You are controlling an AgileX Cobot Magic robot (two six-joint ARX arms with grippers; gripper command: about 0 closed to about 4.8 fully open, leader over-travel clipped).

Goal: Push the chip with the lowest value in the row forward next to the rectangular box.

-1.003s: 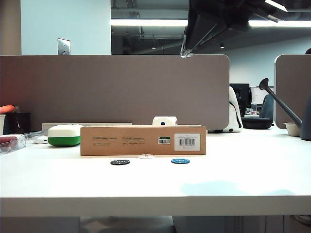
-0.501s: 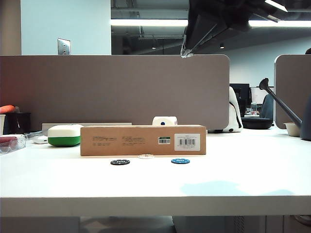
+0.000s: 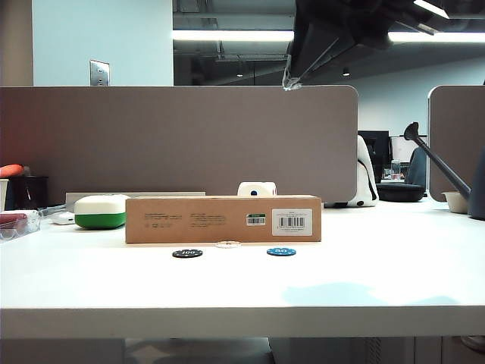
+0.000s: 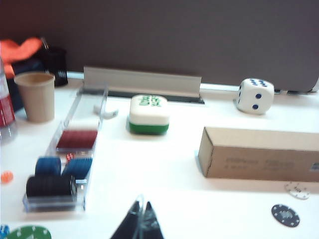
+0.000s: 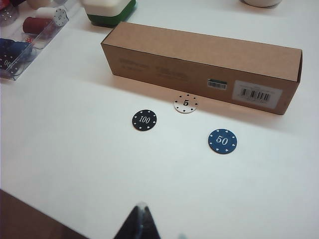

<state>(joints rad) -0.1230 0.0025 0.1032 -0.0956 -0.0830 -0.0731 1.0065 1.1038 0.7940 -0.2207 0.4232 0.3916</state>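
Nothing on the table moved since earlier frames.
Left tool [image 4: 140,219], right tool [image 5: 141,221] pressed together, raised; chip [image 5: 186,103] beside rectangular box [image 5: 202,64]; re-contact risks displacement.

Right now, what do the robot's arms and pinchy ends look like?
Only a little shows. The left end effector appears as dark, pointed tips with a clear, glassy edge. The right end effector looks alike: black and tapering to a point. In the exterior view, a dark arm hangs overhead. No cables or markings show.
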